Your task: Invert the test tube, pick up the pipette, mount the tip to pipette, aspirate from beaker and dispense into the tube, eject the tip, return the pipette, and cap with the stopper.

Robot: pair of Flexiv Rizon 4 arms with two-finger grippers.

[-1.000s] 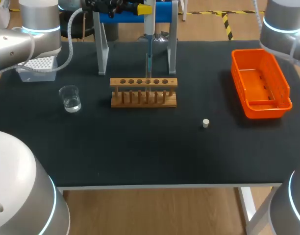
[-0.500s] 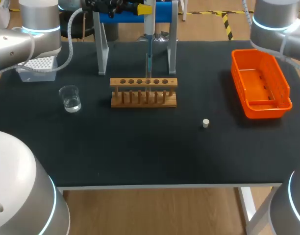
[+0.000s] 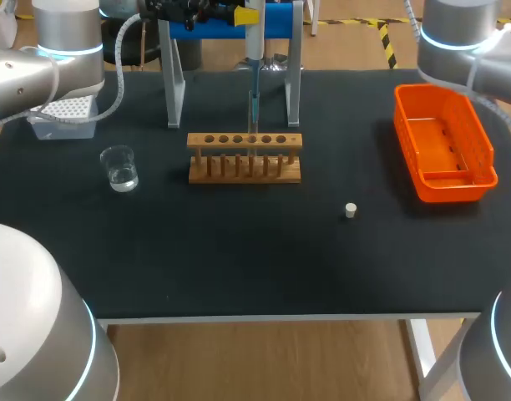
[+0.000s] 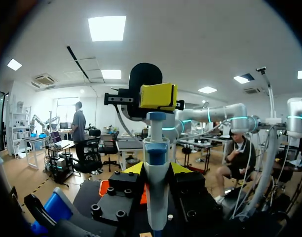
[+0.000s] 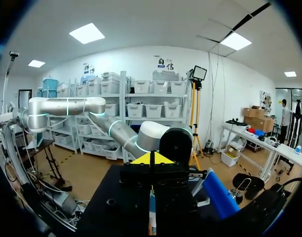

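table [image 3: 239, 251]: black | on it: tip box [image 3: 63, 117]; beaker [image 3: 119, 168]; stand [image 3: 174, 83]; tube rack [image 3: 245, 140]; stopper [image 3: 351, 210]; orange bin [image 3: 456, 190]

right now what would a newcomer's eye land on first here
The bright orange basket at the right of the dark table stands out most. Next comes the pipette, held upright in the left pincer above the wooden tube rack at mid-table.
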